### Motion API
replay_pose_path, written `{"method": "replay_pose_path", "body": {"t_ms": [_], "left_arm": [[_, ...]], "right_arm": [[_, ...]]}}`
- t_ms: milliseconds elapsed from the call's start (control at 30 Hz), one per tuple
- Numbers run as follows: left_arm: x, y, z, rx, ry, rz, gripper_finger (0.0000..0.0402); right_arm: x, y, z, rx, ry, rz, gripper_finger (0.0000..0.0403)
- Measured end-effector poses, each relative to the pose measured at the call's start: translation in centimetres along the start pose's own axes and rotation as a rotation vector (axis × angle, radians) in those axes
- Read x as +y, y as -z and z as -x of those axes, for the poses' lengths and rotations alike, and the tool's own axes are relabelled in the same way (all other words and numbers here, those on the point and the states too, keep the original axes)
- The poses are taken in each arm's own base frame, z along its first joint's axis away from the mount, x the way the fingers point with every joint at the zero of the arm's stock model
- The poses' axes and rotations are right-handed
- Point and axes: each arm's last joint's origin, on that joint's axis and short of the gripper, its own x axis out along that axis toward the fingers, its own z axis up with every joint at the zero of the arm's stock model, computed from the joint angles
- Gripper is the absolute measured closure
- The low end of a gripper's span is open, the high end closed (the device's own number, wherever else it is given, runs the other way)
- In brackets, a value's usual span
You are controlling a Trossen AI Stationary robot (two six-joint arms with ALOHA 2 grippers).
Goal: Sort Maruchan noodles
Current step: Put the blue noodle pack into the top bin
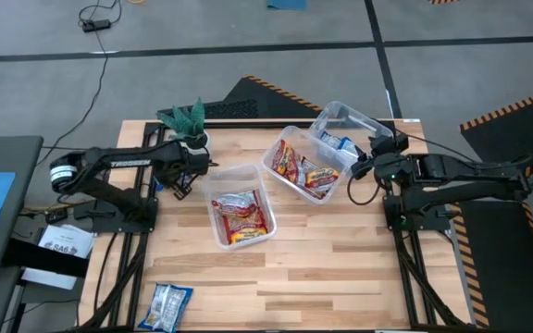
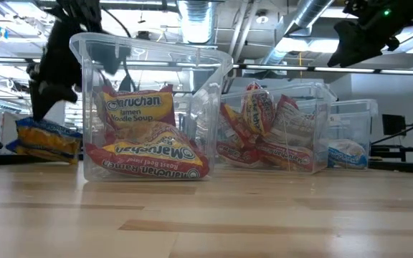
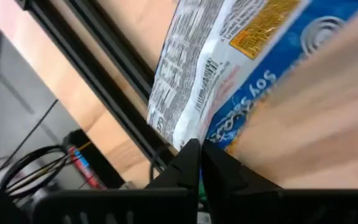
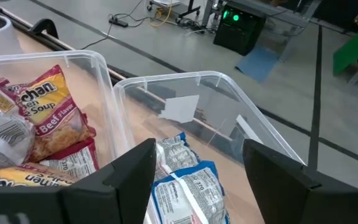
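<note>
My left gripper is at the table's left side beside the plant, shut on a blue-and-white noodle packet, mostly hidden under it in the high view. The low view shows this packet low beside the middle tub. My right gripper hovers open over the far-right clear tub, which holds blue-and-white packets. The middle tub holds red-orange packets. The tub between them holds red-and-silver packets. Another blue-and-white packet lies flat near the near edge. My left gripper pinches the blue-and-white packet by its crimped edge between the two shut fingertips. The packet stretches away from the fingers along the wooden tabletop. Whether it is lifted clear or lies on the wood, I cannot tell.
A small potted green plant stands at the far left, close to my left gripper. The three tubs fill the table's middle and far right. Bare wood spreads across the near half. Cables hang from the right arm.
</note>
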Motion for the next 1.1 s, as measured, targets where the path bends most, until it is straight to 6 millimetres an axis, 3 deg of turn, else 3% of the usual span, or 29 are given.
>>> {"method": "replay_pose_path", "body": {"t_ms": [233, 367, 533, 733, 867, 1100], "left_arm": [[0.9, 2.4, 3.5, -0.110, 0.124, 0.018, 0.0401], [1.0, 3.6, 4.5, -0.191, 0.185, -0.004, 0.0401], [0.1, 3.7, 4.3, -0.383, 0.270, 0.011, 0.0401], [-1.2, 3.8, 2.5, -0.418, 0.356, -0.020, 0.0397], [-1.2, 3.9, 1.2, -0.390, 0.310, -0.012, 0.0361], [-0.7, 3.2, -0.2, -0.374, 0.283, 0.030, 0.0251]], "right_arm": [[0.0, 0.0, 0.0, 0.002, -0.003, 0.000, 0.0140], [0.0, 0.0, 0.0, 0.002, -0.004, 0.000, 0.0140], [0.0, 0.0, 0.0, 0.003, -0.005, 0.000, 0.0140], [0.0, 0.0, 0.0, 0.003, -0.005, 0.001, 0.0140], [0.0, 0.0, 0.0, 0.003, -0.005, 0.001, 0.0140], [0.0, 0.0, 0.0, 0.003, -0.005, 0.000, 0.0140]]}}
